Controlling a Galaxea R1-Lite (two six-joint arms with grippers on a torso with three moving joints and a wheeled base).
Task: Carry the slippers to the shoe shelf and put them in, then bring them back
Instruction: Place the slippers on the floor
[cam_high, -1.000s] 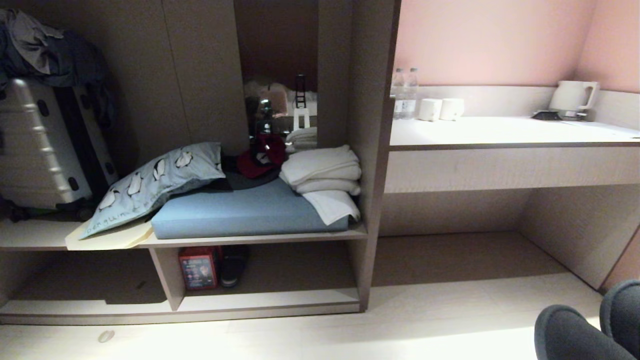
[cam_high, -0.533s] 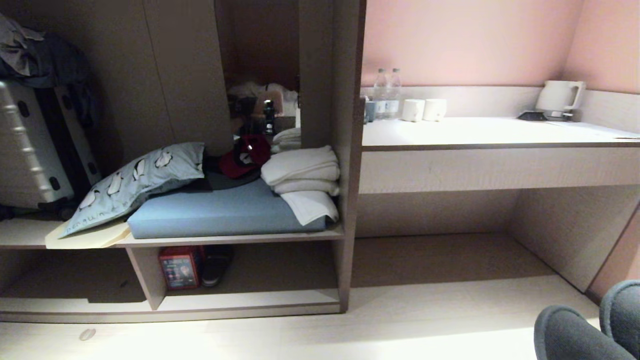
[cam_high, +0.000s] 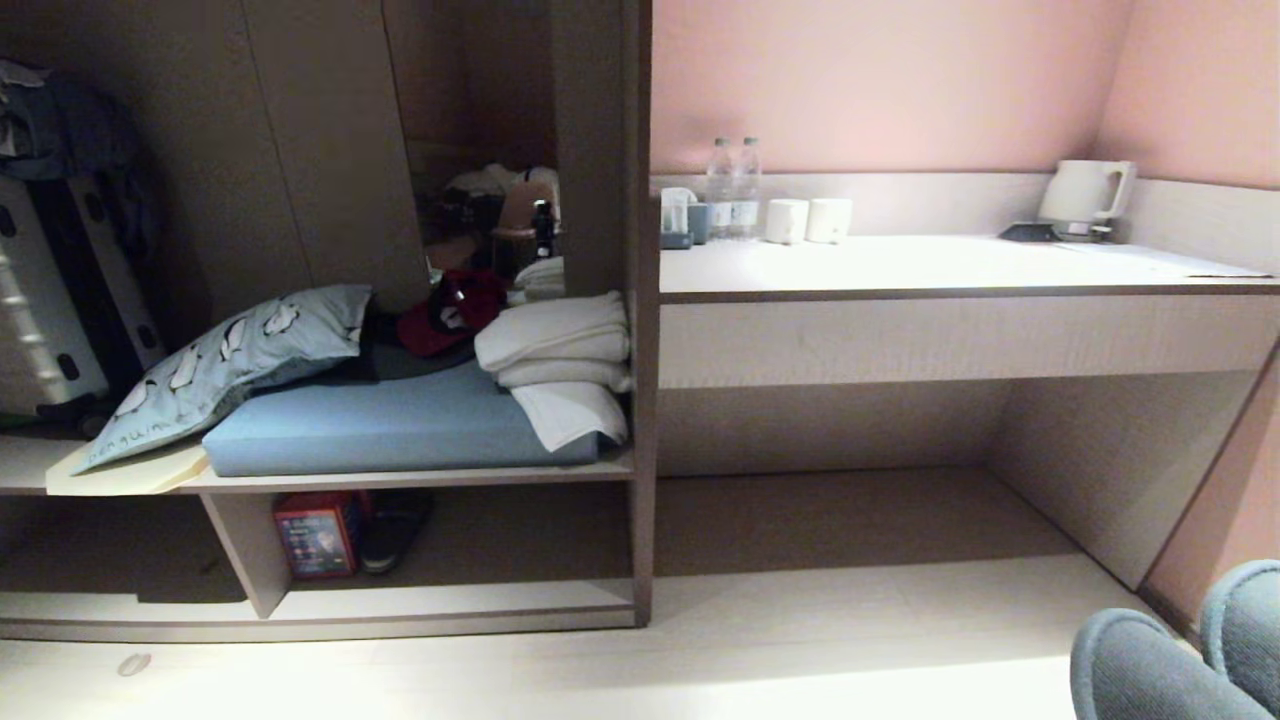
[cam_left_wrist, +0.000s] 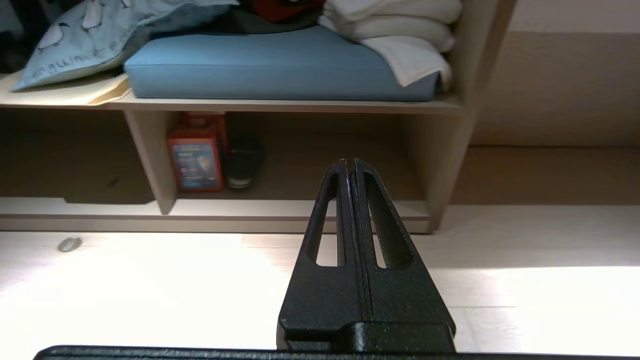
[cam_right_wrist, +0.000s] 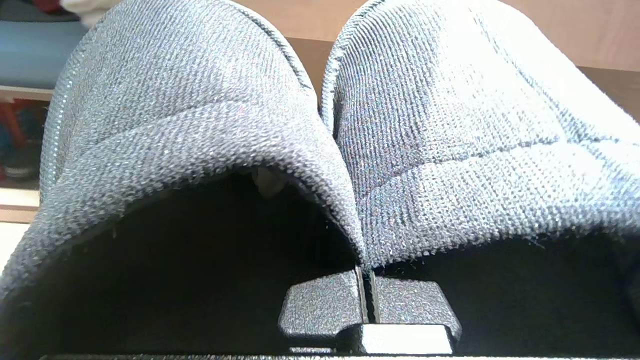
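Since a second ago the whole scene has slid leftward in my head view — the camera turned, not the furniture: the shoe shelf with its slanted divider now sits further left, more of the tabletop shows, and the red box and the lone black shoe keep their places inside the shelf. The slippers are a matching grey-blue pair of coarse woven fabric, closed at the toe, lying side by side and touching. My right gripper is pressed together, pinching their two inner edges between its fingers, so both toes stand out just ahead of it. The shelf lies well ahead and to its left. My left gripper — pressed together, holding nothing — points at the shelf's opening.
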